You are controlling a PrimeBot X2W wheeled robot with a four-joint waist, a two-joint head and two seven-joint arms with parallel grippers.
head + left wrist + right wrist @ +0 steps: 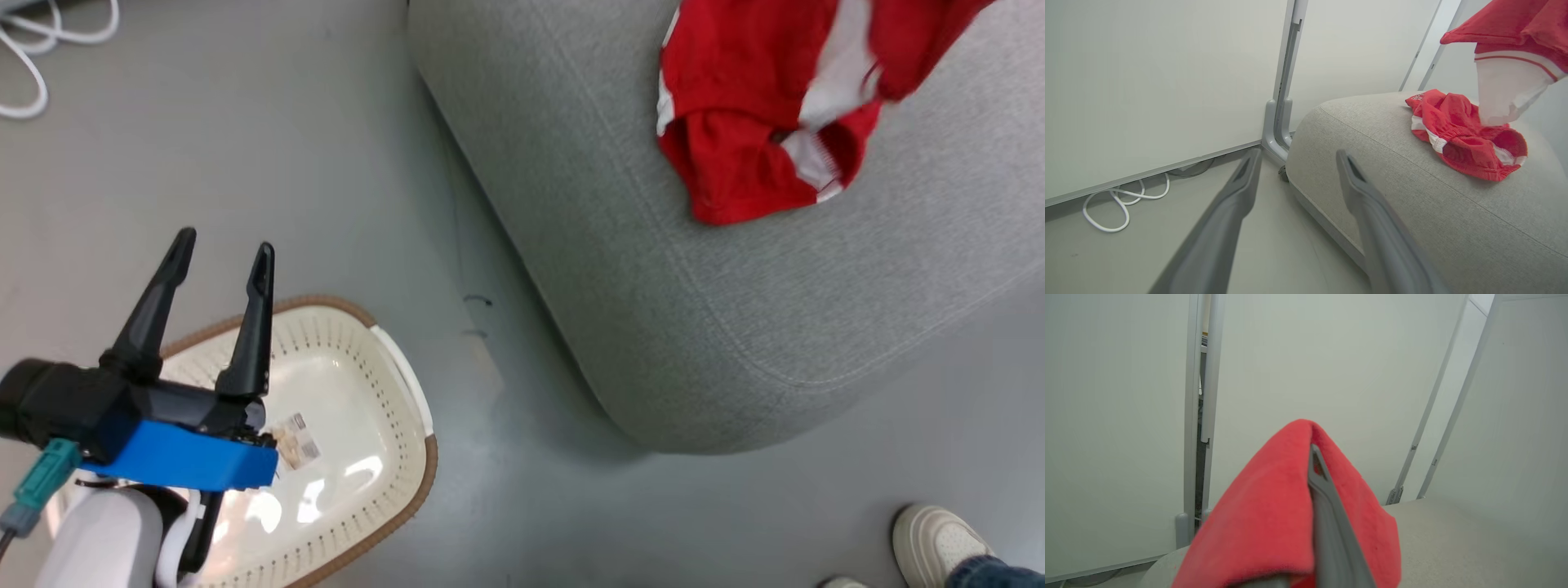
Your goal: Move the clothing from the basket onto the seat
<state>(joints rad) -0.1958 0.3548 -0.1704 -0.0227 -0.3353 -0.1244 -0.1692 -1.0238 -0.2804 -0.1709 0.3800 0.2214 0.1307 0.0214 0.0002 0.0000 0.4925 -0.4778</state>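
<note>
Head view is showing the left claw [225, 243] hovering over the basket [384, 384], its two dark fingers standing apart and gripping nothing. The basket is sitting on the grey floor [245, 163] just beside the seat [653, 286], with its bare bottom showing a small label [295, 441]. One red garment [735, 163] is lying crumpled on the seat's top, near its rounded edge. A second garment [922, 41], blurred, is hanging above it at the frame's upper right. A person's pale shoe [935, 543] is standing on the floor at the lower right, and a white cable [33, 73] is lying coiled at the upper left.

In the left wrist view, the left claw [1298, 154] is pointing past the seat [1412, 228], where the red garment [1457, 134] is resting while the second garment [1515, 28] is dangling over it.

In the right wrist view, the right claw [1310, 453] is clenching the second garment [1265, 522], the cloth draping over both sides of its fingers above the seat [1453, 539].
</note>
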